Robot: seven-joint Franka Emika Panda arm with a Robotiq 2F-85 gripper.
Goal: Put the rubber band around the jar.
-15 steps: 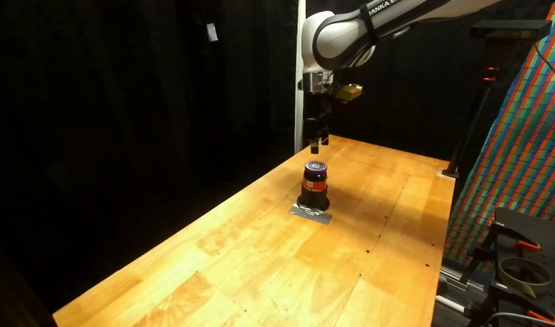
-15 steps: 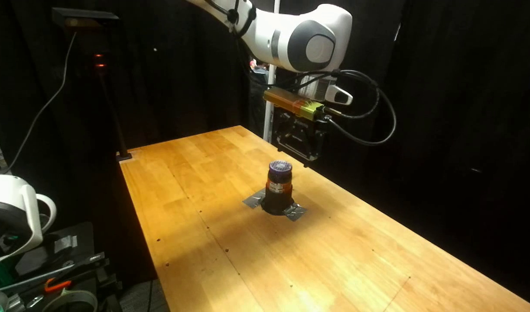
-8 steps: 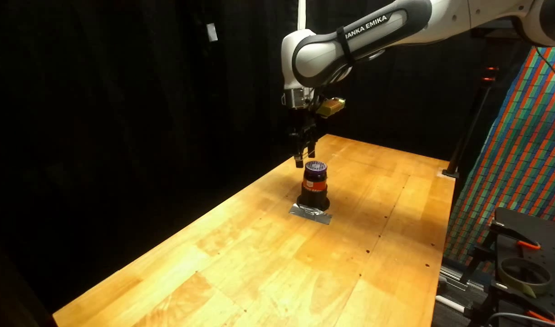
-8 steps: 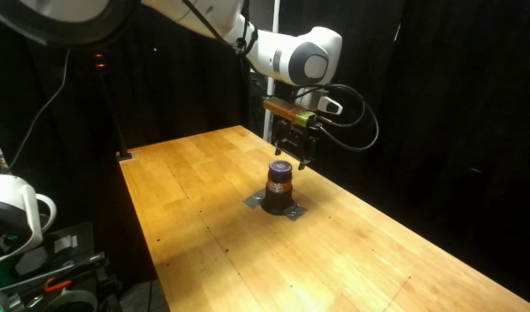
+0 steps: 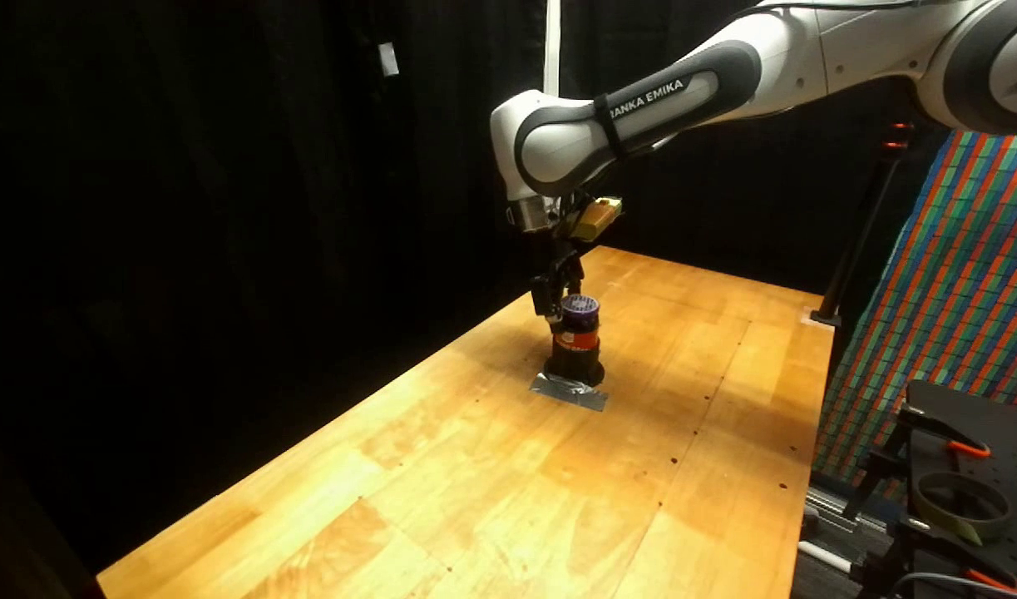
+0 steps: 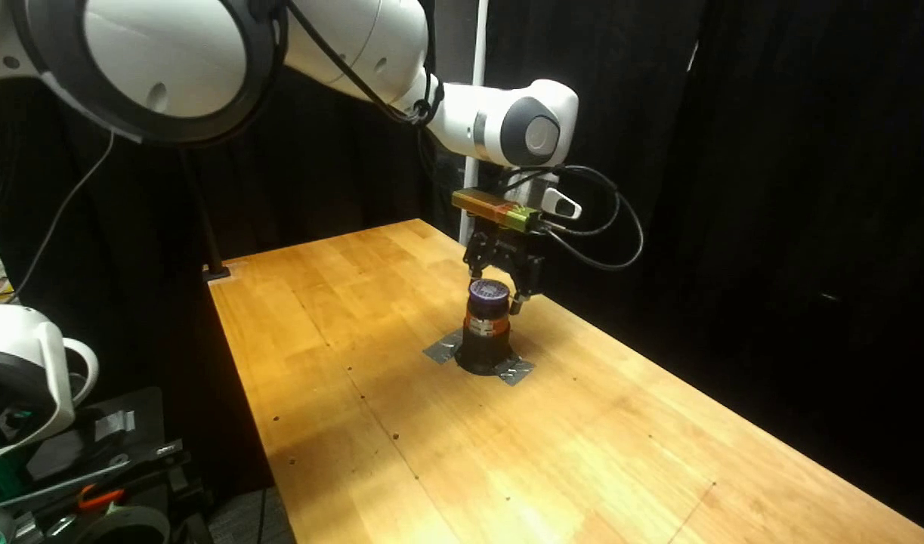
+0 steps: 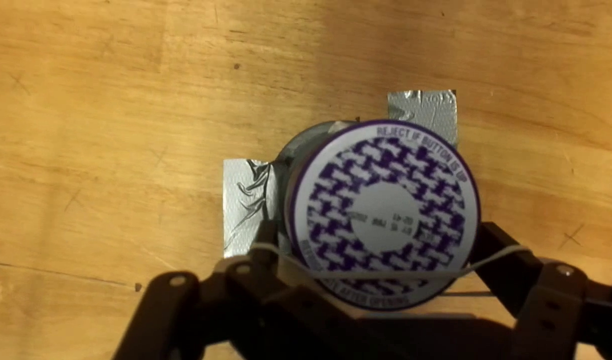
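Note:
The jar (image 5: 576, 339) stands upright on the table, with a purple-and-white lid, an orange-red band and a dark base. It shows in both exterior views (image 6: 486, 326) and from above in the wrist view (image 7: 386, 210). My gripper (image 7: 378, 230) is open, one finger on each side of the lid. In an exterior view the gripper (image 6: 495, 292) is tilted at the jar's far side, tips about lid height. The rubber band (image 7: 386, 274) is a pale loop stretched between both fingers. One strand crosses above the lid's lower part in the wrist view. The other strand is hidden. I cannot tell whether the band touches the jar.
Silver tape (image 5: 570, 393) holds the dark base to the wooden table (image 5: 508, 491); two tape pieces show in an exterior view (image 6: 516, 370). A side stand with a tape roll (image 5: 963, 503) is beyond the table edge. A dark pole (image 5: 866, 220) rises at the table's far corner.
My arm has come down and toward the jar. The fingers, earlier above the lid and behind it, are now beside the lid, and the gripper is more tilted. The jar has not moved.

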